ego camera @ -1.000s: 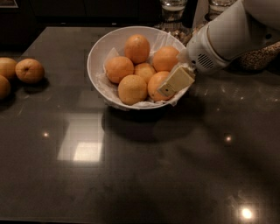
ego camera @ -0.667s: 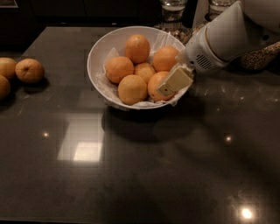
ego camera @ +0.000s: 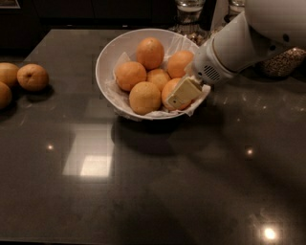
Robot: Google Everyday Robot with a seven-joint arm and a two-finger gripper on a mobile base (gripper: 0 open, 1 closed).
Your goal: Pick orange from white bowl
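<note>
The white bowl (ego camera: pixel 106 57), lined with crumpled white paper, stands on the dark counter at the centre back and holds several bright oranges. My gripper (ego camera: pixel 178 97) reaches in from the right on its white arm (ego camera: pixel 239 43) and sits at the bowl's front right, pressed against the front-right orange (ego camera: pixel 168 89). Part of that orange is hidden behind the gripper. Other oranges lie beside it, one at the front (ego camera: pixel 145 97) and one at the back (ego camera: pixel 150 52).
Three duller brownish-orange fruits (ego camera: pixel 32 77) lie on the counter at the far left edge. Glass jars (ego camera: pixel 189 12) stand behind the bowl, and one with grains (ego camera: pixel 282 62) stands at the right behind my arm. The dark counter (ego camera: pixel 143 191) stretches toward the front.
My gripper has edged slightly left against the front-right orange. The bowl and the other oranges have not moved.
</note>
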